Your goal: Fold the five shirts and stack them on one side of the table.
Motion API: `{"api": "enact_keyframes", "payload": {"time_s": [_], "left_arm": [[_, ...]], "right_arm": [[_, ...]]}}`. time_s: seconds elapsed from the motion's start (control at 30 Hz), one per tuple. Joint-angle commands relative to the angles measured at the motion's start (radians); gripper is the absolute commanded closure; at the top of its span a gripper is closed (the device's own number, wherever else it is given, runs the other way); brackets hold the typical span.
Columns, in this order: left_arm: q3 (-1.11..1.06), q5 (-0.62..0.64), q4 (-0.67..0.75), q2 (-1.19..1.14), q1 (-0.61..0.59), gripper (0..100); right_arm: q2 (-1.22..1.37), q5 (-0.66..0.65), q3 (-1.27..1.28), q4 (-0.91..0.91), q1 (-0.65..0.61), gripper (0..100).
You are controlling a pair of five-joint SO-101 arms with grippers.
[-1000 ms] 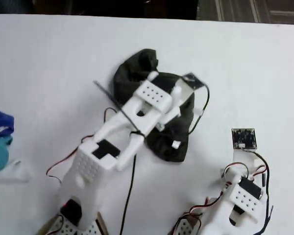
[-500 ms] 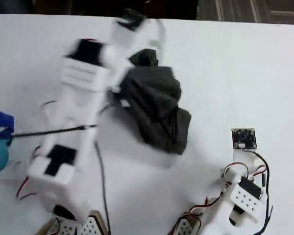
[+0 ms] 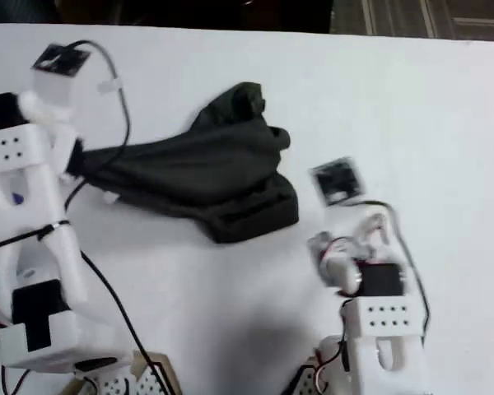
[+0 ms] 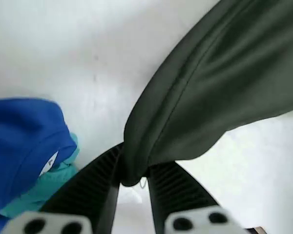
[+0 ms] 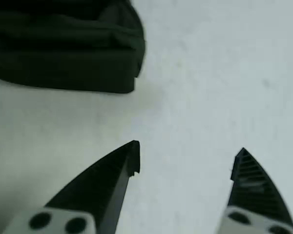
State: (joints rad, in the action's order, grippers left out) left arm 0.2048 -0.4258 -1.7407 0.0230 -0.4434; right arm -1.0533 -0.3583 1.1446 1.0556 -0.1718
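We see the crumpled dark green cloth shirt (image 3: 206,177) lying on the smooth white tabletop (image 3: 412,107). One corner is drawn taut to the left pincer (image 4: 134,171), whose ribbed black jaws are clamped on its hem. The right pincer (image 5: 185,158) hangs spread apart near the shirt's folded edge. A soft blue shirt (image 4: 24,131) and a teal shirt (image 4: 44,187) bunch beside the left pincer.

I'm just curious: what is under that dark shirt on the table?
White table shows around the dark shirt; whatever its bunched folds cover is hidden. The left pincer pinches one end.

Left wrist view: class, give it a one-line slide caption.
Left tool shut on an edge of the dark shirt, stretched across the white table, blue shirt nearby.
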Motion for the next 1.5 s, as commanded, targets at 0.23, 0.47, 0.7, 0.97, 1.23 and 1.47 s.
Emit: {"api": "enact_keyframes", "payload": {"time_s": [0.23,0.47,0.7,0.97,1.23,1.47], "left_arm": [[-0.062,-0.008,0.087,0.052,-0.052,97],[-0.062,0.058,0.121,0.054,-0.051,97],[-0.070,0.069,0.133,0.052,-0.051,97],[-0.065,0.071,0.133,0.052,-0.051,97],[-0.076,0.071,0.133,0.048,-0.049,97],[-0.076,0.071,0.132,0.046,-0.048,97]], "right_arm": [[0.608,0.103,-0.301,-0.140,-0.168,69.4],[1.038,0.175,-0.695,0.061,-0.166,69.3],[1.259,0.184,-0.918,0.153,-0.174,69.3],[1.383,0.176,-0.976,0.176,-0.208,80.7],[1.346,0.176,-0.994,0.196,-0.163,98.4],[1.067,0.175,-1.083,0.357,-0.133,98.1]]}}
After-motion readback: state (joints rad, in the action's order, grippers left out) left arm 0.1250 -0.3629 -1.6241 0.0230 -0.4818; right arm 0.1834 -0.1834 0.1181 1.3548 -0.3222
